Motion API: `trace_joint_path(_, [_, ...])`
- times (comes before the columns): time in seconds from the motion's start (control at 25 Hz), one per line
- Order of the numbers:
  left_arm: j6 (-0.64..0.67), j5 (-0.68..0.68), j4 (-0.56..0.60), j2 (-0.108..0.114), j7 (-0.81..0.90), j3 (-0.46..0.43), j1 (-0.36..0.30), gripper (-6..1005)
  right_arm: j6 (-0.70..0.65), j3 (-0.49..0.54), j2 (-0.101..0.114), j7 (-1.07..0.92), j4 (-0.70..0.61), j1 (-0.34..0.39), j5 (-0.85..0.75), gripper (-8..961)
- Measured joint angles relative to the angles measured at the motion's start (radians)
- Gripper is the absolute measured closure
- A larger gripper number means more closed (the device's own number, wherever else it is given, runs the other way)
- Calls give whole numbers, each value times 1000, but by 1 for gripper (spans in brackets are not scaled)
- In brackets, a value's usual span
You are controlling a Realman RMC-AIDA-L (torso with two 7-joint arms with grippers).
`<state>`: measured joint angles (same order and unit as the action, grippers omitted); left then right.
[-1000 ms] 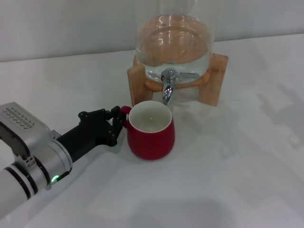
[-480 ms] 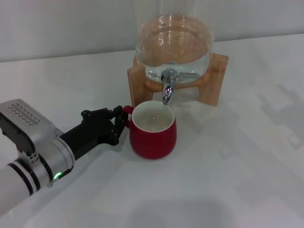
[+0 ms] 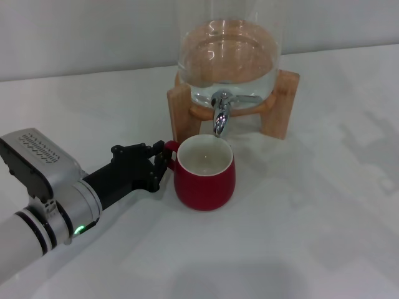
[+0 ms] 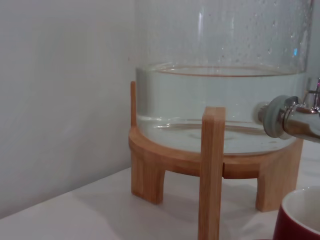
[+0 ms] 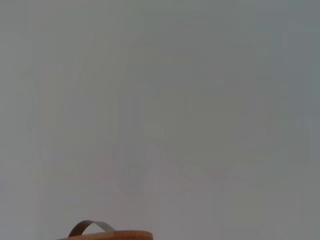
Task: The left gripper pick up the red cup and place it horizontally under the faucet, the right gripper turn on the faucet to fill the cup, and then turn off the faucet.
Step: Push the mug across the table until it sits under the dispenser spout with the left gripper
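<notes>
One hand is engaged: the left hand (image 3: 159, 166) pinches the handle of the red cup (image 3: 204, 172), which stands upright on the surface (image 3: 299, 237) just below the faucet (image 3: 220, 113); an off-centre rim risks spillage; right hand not seen

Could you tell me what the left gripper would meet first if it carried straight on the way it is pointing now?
The black two-finger left gripper is already at the loop handle of the small rounded dark-red cup, so the cup comes first. The wooden stand beyond lies off that line, as far as depth shows.
</notes>
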<state>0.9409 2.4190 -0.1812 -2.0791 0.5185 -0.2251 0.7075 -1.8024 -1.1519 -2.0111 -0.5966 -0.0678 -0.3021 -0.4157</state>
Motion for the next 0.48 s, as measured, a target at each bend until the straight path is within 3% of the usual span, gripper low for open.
trace_joint_path(0.48, [-1, 0, -3, -1, 0, 2, 0, 865, -6, 0, 0, 0, 2, 2, 0, 199])
